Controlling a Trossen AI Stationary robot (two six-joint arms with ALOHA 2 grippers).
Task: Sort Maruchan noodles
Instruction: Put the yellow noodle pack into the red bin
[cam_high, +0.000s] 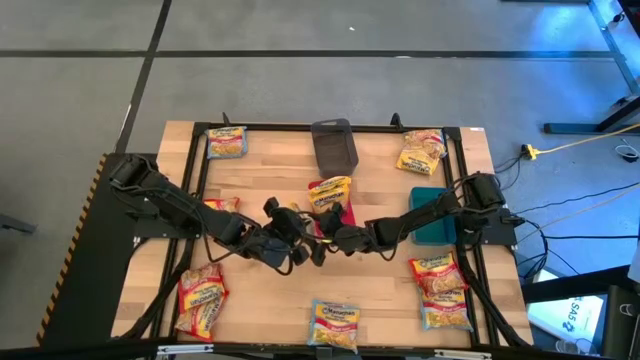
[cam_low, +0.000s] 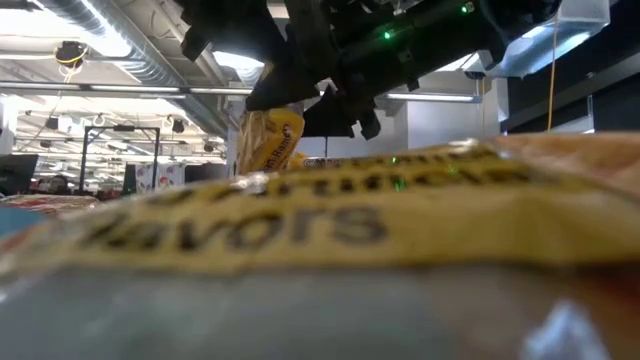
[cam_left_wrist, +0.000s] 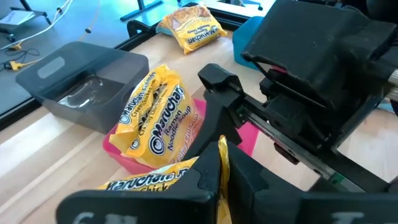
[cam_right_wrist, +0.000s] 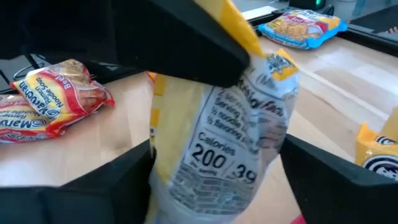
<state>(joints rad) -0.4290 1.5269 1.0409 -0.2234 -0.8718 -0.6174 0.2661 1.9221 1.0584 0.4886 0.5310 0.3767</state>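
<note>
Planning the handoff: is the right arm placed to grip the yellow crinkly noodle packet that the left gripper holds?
Probably yes: the right gripper stands open around the yellow noodle packet pinched in the left gripper, with nothing between.

On the desk (cam_high: 270, 170) lie about ten red, blue and yellow noodle packets (cam_high: 227, 142), three small bins (cam_high: 334, 146) in grey, teal and red, and two dark arms (cam_high: 165, 200).

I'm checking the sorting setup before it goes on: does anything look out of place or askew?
One thing: a noodle packet stands propped on edge in the red bin at mid-table, sticking out over its rim rather than lying flat. The grey bin beside it holds no packet.
</note>
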